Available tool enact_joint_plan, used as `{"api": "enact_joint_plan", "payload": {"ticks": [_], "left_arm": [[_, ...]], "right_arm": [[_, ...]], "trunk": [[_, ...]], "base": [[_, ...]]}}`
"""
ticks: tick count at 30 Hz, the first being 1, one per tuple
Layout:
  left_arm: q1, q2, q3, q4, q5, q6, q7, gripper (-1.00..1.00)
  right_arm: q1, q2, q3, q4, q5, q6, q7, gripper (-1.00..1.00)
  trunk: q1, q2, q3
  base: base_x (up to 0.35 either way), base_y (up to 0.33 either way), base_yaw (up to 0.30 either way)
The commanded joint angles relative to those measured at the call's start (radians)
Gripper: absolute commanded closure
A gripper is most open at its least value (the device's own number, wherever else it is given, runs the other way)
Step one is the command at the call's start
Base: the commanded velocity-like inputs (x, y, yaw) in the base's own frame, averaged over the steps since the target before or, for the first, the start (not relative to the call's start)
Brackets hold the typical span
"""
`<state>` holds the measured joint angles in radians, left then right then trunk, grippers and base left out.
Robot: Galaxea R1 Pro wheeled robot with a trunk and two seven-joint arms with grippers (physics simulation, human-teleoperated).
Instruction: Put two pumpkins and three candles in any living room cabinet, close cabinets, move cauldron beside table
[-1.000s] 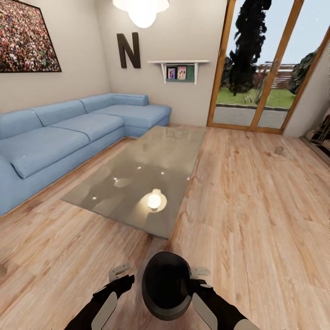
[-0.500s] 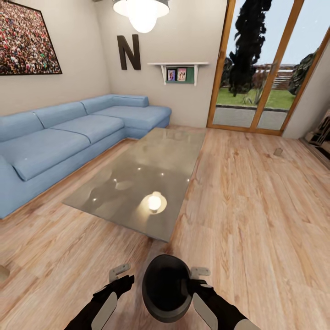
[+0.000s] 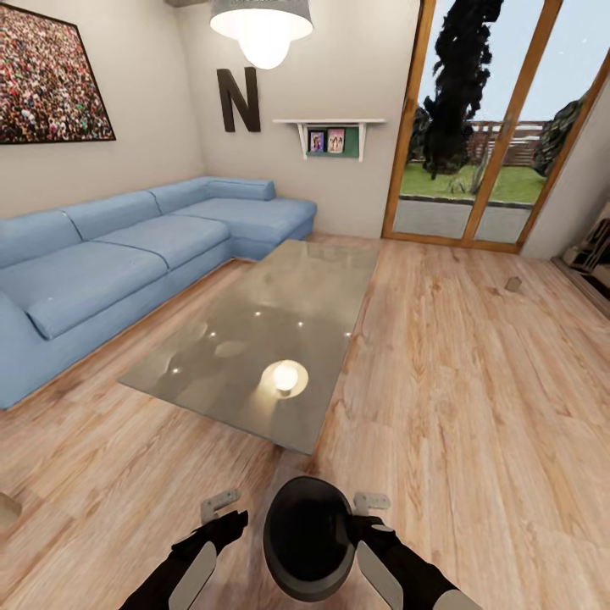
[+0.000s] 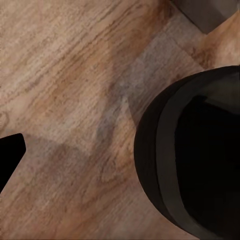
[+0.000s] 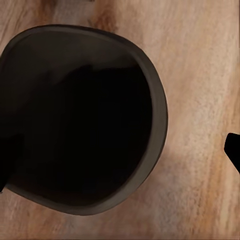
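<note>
- Your view has risen a little: the greyish glass-topped coffee table (image 3: 263, 339) sits lower in the picture, as does the squat matte-black cauldron (image 3: 307, 535).
- Right gripper (image 3: 360, 518) grips its rim; left gripper (image 3: 222, 512): cannot tell.

Bright, even daylight pours through the far glass doors (image 3: 474, 127); the ceiling lamp (image 3: 263, 30) glares off the table (image 3: 254, 339), and wrist views look soft.

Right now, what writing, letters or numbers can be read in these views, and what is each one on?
"N": one large dark letter mounted on the back wall, above the sofa.
Framed pictures on the wall shelf: too small to show any text.
The cauldron carries no marking.
</note>
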<state>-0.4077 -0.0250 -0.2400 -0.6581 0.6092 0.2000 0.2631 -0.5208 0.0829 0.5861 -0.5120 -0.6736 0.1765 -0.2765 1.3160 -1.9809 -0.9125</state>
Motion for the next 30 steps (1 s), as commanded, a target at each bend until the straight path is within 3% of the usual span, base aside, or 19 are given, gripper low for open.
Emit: {"api": "enact_joint_plan", "payload": {"ticks": [1, 7, 30], "left_arm": [[0.000, 0.001, -0.004, -0.002, 0.009, 0.002, 0.008, -1.00], [0.000, 0.001, -0.004, 0.001, 0.009, 0.002, 0.010, -1.00], [0.000, 0.002, -0.004, 0.001, 0.009, 0.001, 0.010, -1.00]], "right_arm": [[-0.001, -0.001, -0.003, -0.002, -0.012, 0.003, -0.008, -1.00], [-0.001, 0.000, -0.053, -0.002, -0.025, 0.003, -0.002, -1.00], [-0.001, 0.000, -0.058, -0.002, -0.026, 0.003, -0.001, -1.00]], "trunk": [[-0.004, 0.007, 0.002], [-0.027, 0.049, 0.021], [-0.115, 0.210, 0.088]], "base": [[0.000, 0.000, 0.000], [0.000, 0.000, -0.019], [-0.071, 0.011, -0.261]]}}
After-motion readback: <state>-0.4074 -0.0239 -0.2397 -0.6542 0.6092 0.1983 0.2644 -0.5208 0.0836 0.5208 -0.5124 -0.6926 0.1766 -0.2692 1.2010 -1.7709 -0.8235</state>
